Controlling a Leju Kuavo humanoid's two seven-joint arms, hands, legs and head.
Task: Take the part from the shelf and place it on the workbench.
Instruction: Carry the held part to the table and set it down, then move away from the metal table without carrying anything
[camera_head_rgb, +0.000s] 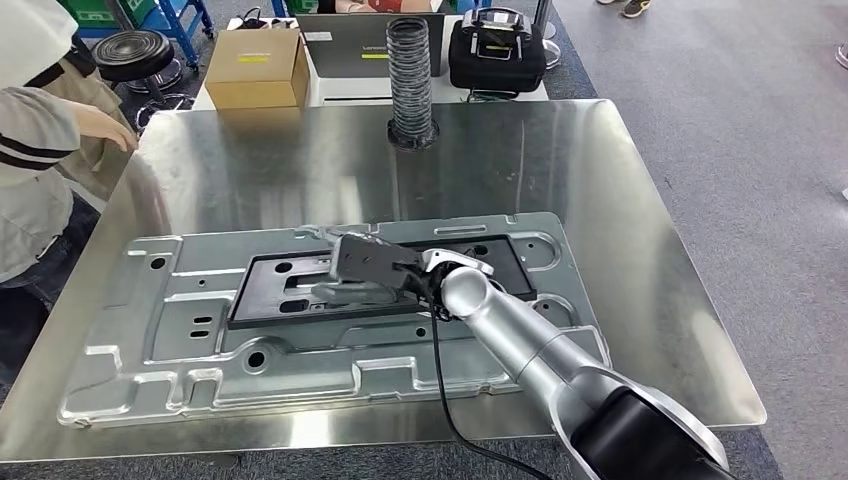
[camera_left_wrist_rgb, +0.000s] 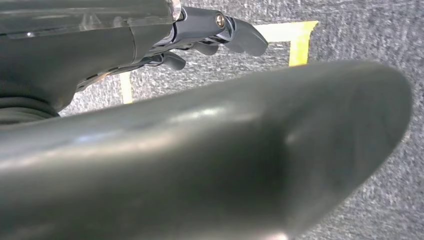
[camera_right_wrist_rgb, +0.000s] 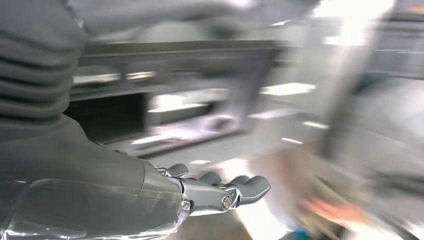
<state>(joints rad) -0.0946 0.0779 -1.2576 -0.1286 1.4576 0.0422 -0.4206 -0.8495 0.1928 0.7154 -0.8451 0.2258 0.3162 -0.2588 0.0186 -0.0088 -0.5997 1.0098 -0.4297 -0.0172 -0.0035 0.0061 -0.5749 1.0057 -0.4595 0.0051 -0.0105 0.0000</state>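
Black part (camera_head_rgb: 300, 285) lies flat on grey stamped panel (camera_head_rgb: 150, 330), which sits on steel workbench (camera_head_rgb: 620, 200). Right hand (camera_head_rgb: 365, 268) is over the part's middle, fingers apart, holding nothing; the right wrist view is blurred but shows fingers (camera_right_wrist_rgb: 245, 187) loosely extended. Left hand (camera_left_wrist_rgb: 210, 35) hangs over carpet, fingers loose, empty. Person's hand (camera_head_rgb: 105, 125) at the bench's far left edge. Cardboard box (camera_head_rgb: 257, 68) and ribbed hose (camera_head_rgb: 410, 75) behind.

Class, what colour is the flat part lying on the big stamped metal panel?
Black, best seen in the head view.
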